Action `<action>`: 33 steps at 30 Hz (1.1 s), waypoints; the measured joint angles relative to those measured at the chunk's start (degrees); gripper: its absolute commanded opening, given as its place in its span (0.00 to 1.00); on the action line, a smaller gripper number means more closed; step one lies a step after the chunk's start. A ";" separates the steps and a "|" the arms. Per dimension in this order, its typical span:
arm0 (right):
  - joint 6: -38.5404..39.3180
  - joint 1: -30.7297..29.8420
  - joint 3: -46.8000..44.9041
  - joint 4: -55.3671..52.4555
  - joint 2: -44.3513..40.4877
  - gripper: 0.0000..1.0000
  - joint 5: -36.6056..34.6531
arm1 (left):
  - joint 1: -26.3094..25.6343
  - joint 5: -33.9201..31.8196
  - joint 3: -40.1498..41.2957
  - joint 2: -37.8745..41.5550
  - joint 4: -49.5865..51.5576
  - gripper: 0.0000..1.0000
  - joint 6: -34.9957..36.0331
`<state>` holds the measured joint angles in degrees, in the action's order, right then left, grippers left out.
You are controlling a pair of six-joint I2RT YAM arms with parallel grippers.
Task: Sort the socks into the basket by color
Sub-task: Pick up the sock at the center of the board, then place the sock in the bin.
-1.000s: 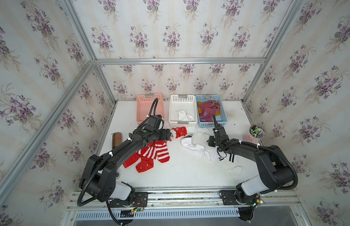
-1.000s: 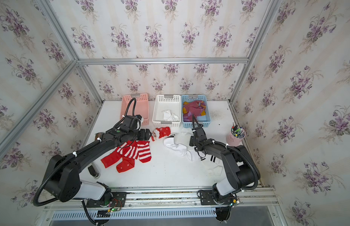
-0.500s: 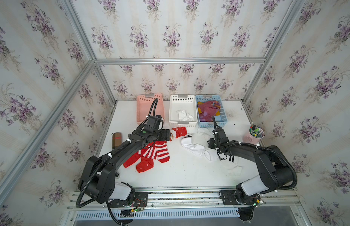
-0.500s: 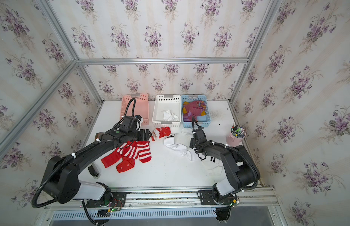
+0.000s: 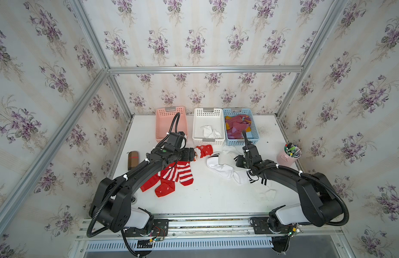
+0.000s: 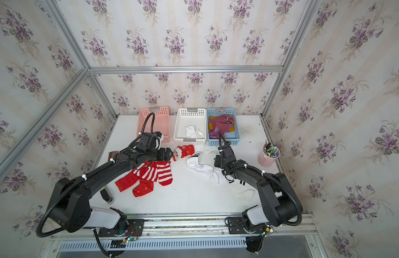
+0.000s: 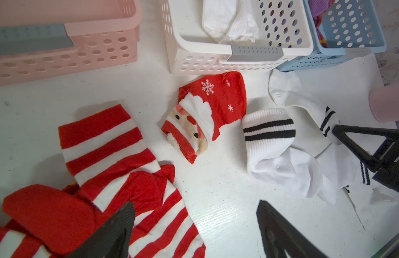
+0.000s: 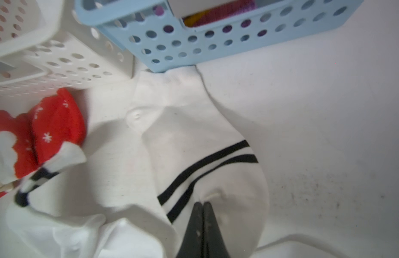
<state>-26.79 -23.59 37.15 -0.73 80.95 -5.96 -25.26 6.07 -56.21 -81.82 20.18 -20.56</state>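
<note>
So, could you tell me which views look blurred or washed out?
Right wrist view: the Santa sock is smeared, while the black-banded white sock pinched by the right gripper looks crisp. Left wrist view: sharp, though the pink basket is partly washed out. In both top views, the loose white socks barely stand out from the bright table.

Soft, even light from above keeps the white worktop (image 5: 216, 201) bright in both top views, with only faint, soft-edged shadows. The right wrist view is blurred, worst on the red sock (image 8: 55, 125). The left wrist view is sharp, apart from the pink basket (image 7: 93, 55), which is pale and soft close to the lens.
</note>
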 measured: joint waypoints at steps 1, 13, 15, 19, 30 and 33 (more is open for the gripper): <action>0.02 0.00 0.48 -0.83 -1.01 0.00 0.26 | 0.00 0.00 0.02 0.15 0.07 0.87 0.00; 3.28 -0.50 14.47 -8.24 -9.86 0.00 3.89 | -0.02 -0.02 1.62 2.86 -0.13 0.88 -0.20; 4.42 -0.50 17.79 -8.79 -9.90 0.00 4.31 | -0.02 0.00 0.96 2.01 -0.15 0.88 -0.17; 5.53 -0.50 22.91 -8.74 -8.35 0.00 5.38 | -0.02 0.02 0.22 1.75 -0.50 0.89 -0.20; 6.25 -0.50 37.66 -6.58 6.62 0.00 9.51 | -0.13 0.83 1.11 2.62 -1.81 0.89 -0.85; 6.43 -0.50 42.73 -5.46 12.13 0.00 10.21 | -0.17 1.25 1.57 3.08 -2.25 0.89 -1.09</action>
<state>-20.36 -24.10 79.88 -6.20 93.08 4.25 -25.43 7.31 -54.63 -78.74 17.93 -21.65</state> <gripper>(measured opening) 0.049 0.888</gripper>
